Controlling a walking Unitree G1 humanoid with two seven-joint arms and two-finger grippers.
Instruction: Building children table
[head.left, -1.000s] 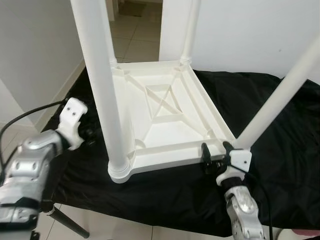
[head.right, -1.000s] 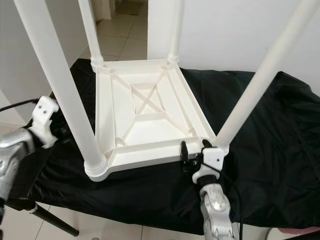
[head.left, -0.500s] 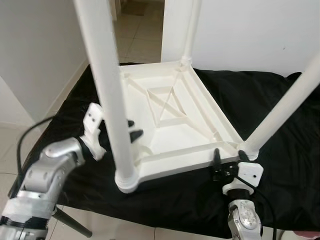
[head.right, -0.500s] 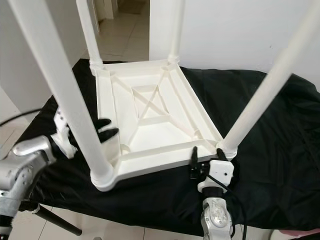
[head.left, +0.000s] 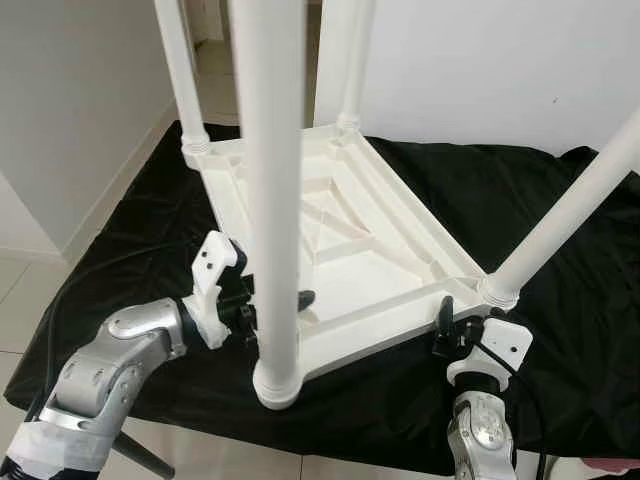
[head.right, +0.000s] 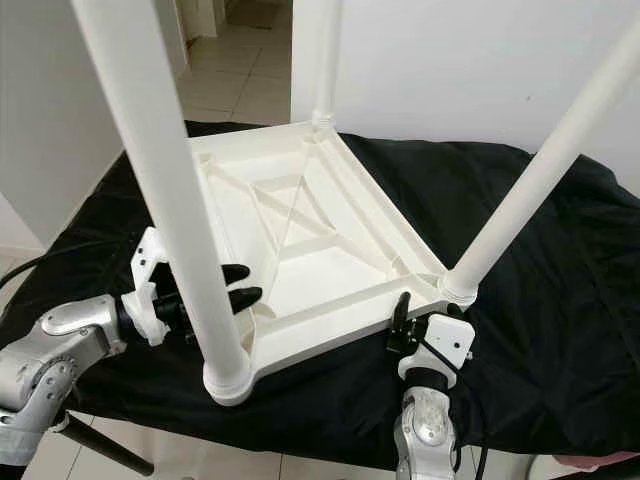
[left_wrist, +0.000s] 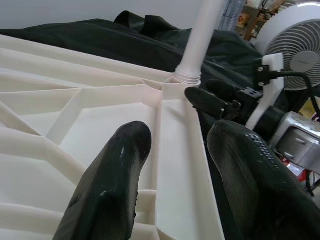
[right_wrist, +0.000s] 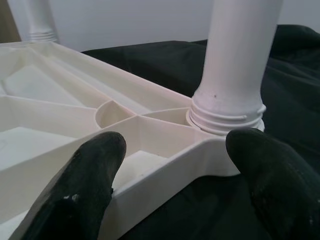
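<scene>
One white table lies upside down on a black cloth, four legs pointing up, its long axis running away from the robot; two grippers flank its near edge; the left gripper is open astride the rim; the right gripper gapes wide around the near right corner, gripping nothing.

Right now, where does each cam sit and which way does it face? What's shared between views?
Head stereo, left and right eye: looks forward and down at the upturned white table on the black cloth; both arms show.
Left wrist: looks along the left gripper across the near rim toward the right gripper.
Right wrist: looks past the right gripper's fingers at the near right leg.
Shared: that leg appears in the head and both wrist views.
</scene>
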